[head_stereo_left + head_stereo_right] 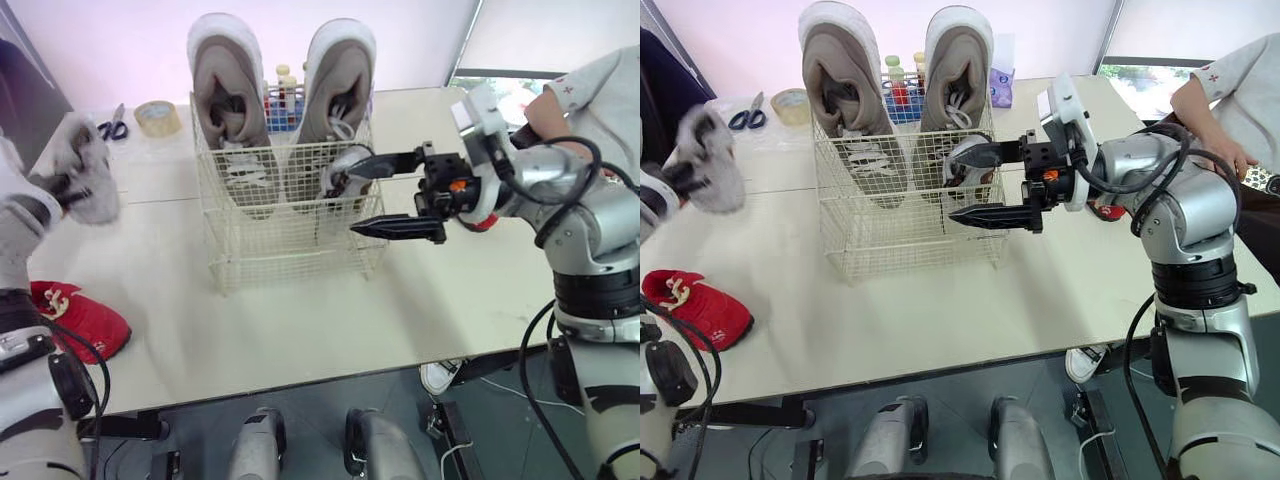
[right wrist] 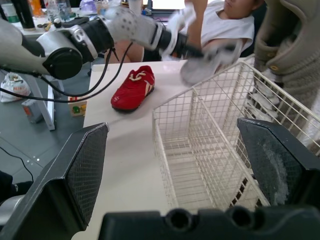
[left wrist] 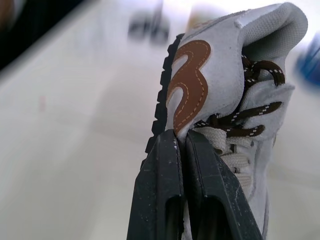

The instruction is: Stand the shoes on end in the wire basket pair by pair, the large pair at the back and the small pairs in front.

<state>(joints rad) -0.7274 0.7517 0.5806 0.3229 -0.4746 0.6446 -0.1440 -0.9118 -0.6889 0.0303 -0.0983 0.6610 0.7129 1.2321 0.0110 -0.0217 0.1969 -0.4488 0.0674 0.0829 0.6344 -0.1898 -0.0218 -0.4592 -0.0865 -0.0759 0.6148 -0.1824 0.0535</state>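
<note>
Shoe [image 3: 225, 100] looks light and soft (suede, laced); left gripper [image 3: 181, 137] pinches its stiffer side by the sole, right gripper [image 1: 352, 198] hangs spread beside the basket [image 1: 250, 255]

2 large beige shoes [image 1: 228, 90] on end, at back of white wire basket [image 1: 290, 252]

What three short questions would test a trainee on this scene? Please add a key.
1. Fill in: the red shoe lies on the ___, outside the wire basket.
2. True or false: the right end effector is shut.
3. The left end effector grips: A. the red shoe; B. a small grey shoe; C. nothing.

Key: 1. table; 2. false, the right end effector is open; 3. B.
</note>
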